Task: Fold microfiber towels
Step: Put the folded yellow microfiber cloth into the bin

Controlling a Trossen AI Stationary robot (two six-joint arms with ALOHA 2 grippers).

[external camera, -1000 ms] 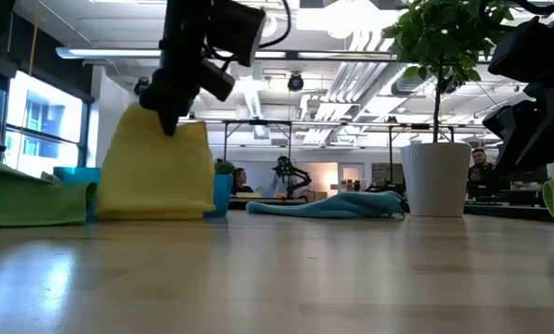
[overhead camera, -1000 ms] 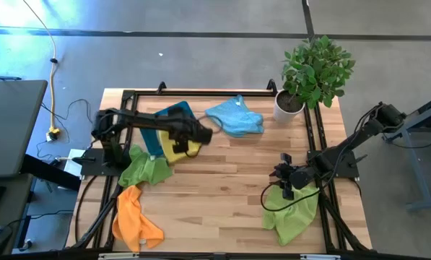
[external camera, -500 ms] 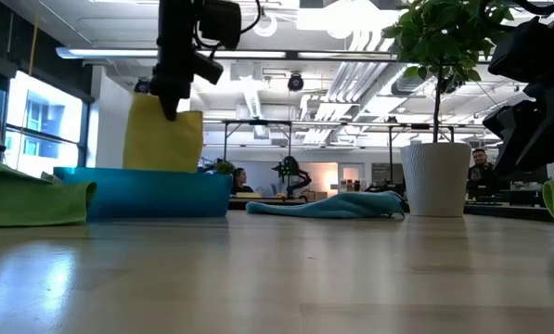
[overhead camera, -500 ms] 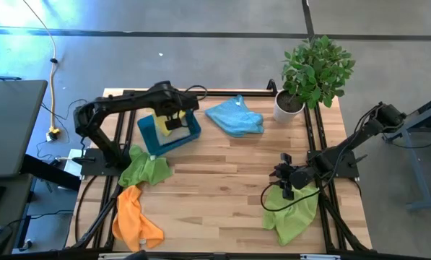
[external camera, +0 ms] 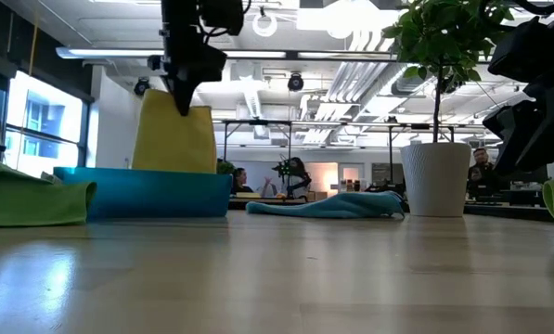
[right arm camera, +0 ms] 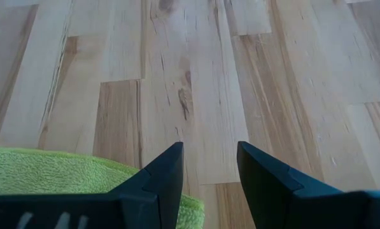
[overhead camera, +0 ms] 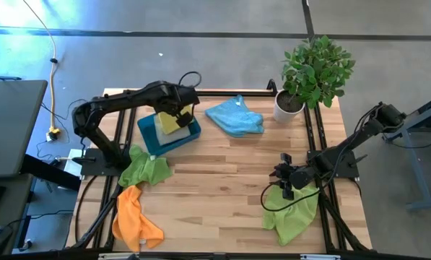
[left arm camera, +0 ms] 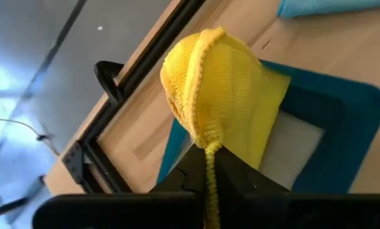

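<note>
Early going: yellow towel [overhead camera: 169, 122] pinched in the left gripper [overhead camera: 180, 114]'s closed jaws over the teal tray [overhead camera: 192, 133] at upper left, right gripper [overhead camera: 286, 175] idle with jaws part open at lower right, blue [overhead camera: 234, 118], green [overhead camera: 144, 170] and orange [overhead camera: 136, 219] towels crumpled on the counter [overhead camera: 222, 180], unfolded.

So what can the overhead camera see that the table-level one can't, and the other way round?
Only the overhead view shows the orange towel at the table's near left, the lime towel under the right gripper, which hangs open, and the floor with its cables.

Only the table-level view shows the room behind, with ceiling lights and a person beyond the pot.

Both show the left gripper shut on the yellow towel above the teal tray, the blue towel, the green towel and the plant.
</note>
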